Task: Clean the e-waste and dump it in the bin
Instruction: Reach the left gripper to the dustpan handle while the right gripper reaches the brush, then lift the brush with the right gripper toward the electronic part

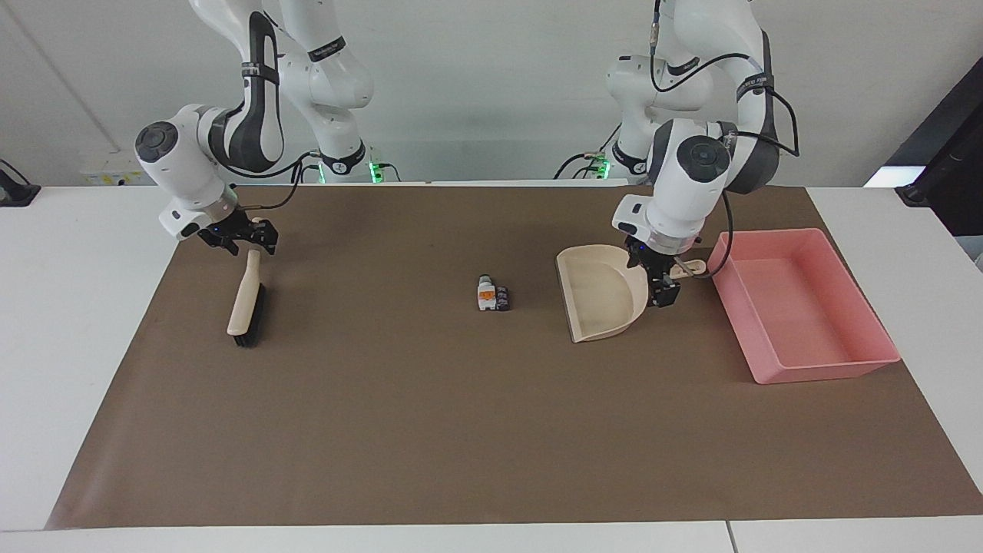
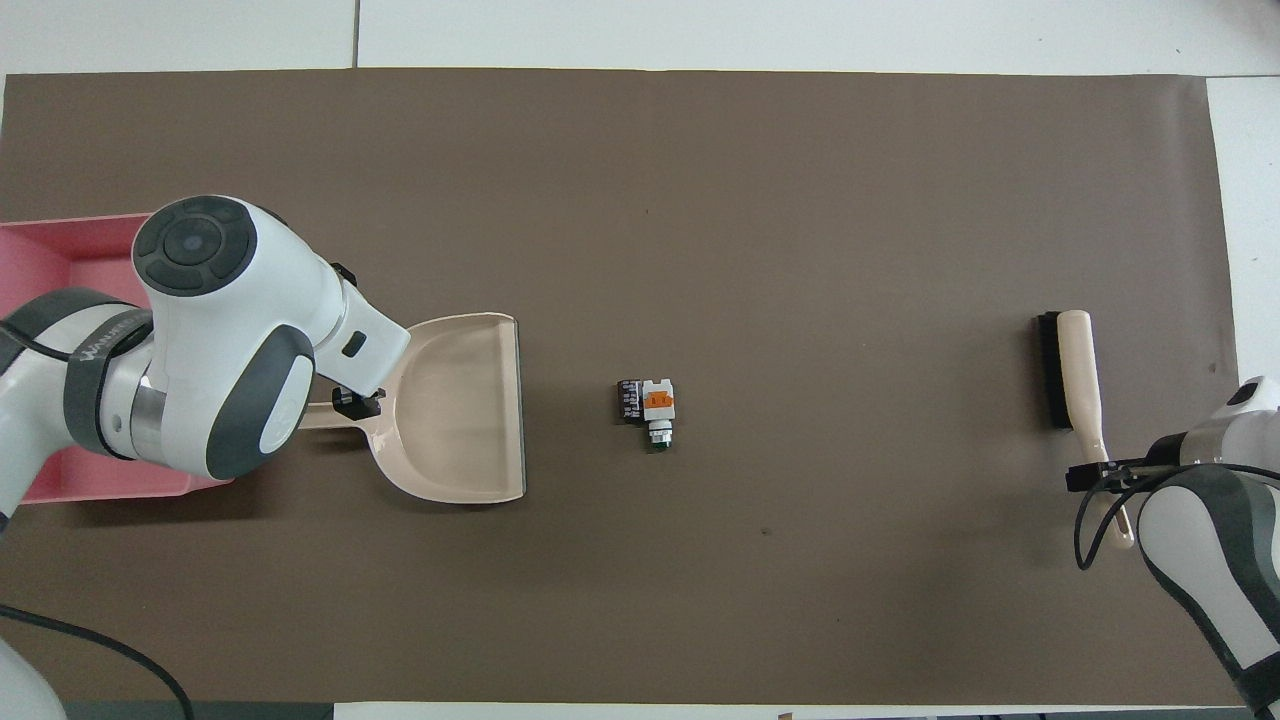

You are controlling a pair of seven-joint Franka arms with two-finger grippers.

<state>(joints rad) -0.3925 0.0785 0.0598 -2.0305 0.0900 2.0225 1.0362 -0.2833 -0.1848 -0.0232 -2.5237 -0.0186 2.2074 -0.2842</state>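
Lying mid-mat (image 2: 800, 200), the e-waste (image 2: 645, 403) looks tiny, light, hard and skittish, so better swept than pinched: overhead, the dustpan (image 2: 460, 420) sits at its 9 o'clock, its handle under the left gripper (image 1: 662, 292) (grip impossible to tell), the bin (image 1: 825, 370) farther out at 9, and the brush (image 2: 1078, 370) at 3 under the wide-spread right gripper (image 1: 238, 242).

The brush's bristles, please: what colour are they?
Black, under a beige handle; the brush shows best in the overhead view.

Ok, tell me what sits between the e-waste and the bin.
The beige dustpan lies on the mat between the e-waste and the pink bin, its open mouth toward the e-waste. The left pincer is at its handle. Nothing else intervenes.
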